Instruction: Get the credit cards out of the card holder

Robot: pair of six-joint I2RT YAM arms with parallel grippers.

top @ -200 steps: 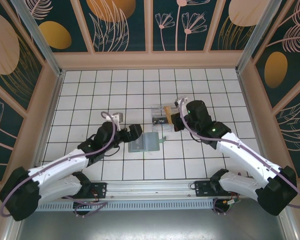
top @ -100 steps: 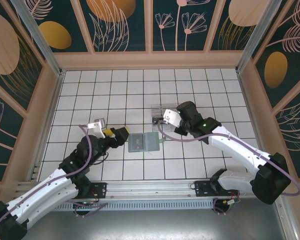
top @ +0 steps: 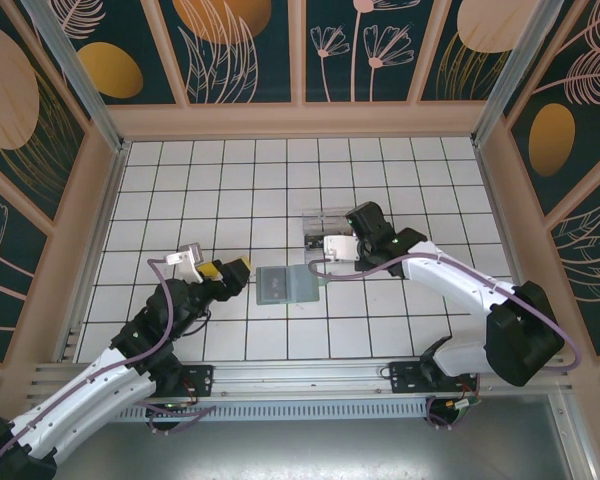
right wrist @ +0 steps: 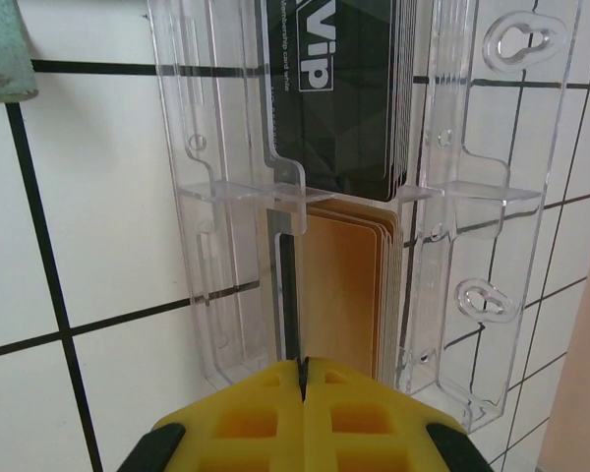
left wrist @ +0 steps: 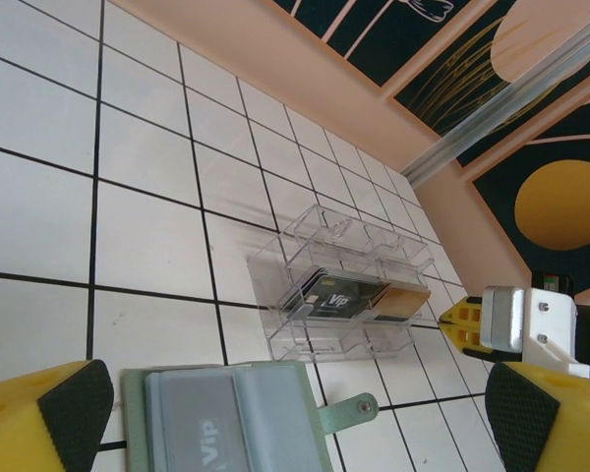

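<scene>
While the card holder (top: 288, 284) lies opened flat on the white tiled tabletop (top: 230, 180), roughly midway between the two arms, the left tool (top: 228, 268) hovers just to its left with its yellow fingers (left wrist: 39, 423) spread wide and nothing between them. From the left wrist view, the card holder (left wrist: 275, 433) sits low in the frame between those fingers. A pale grey card (left wrist: 192, 418) printed "Vip" is tucked in its panel, and a small green tab (left wrist: 346, 407) sticks out from its edge toward a clear plastic box (left wrist: 346, 258). That box (top: 323, 225) stands on the tabletop just beyond the card holder, close to it but apart. In the right wrist view, the box holds a black card (right wrist: 339, 88) marked "Vip" in one compartment and a stack of tan cards (right wrist: 344, 285) in the next. The right tool (right wrist: 303, 379) is closed, its yellow fingers pressed together with a thin card gripped, poised above the end of the box that holds the tan cards. Whether it touches the box cannot be told.
</scene>
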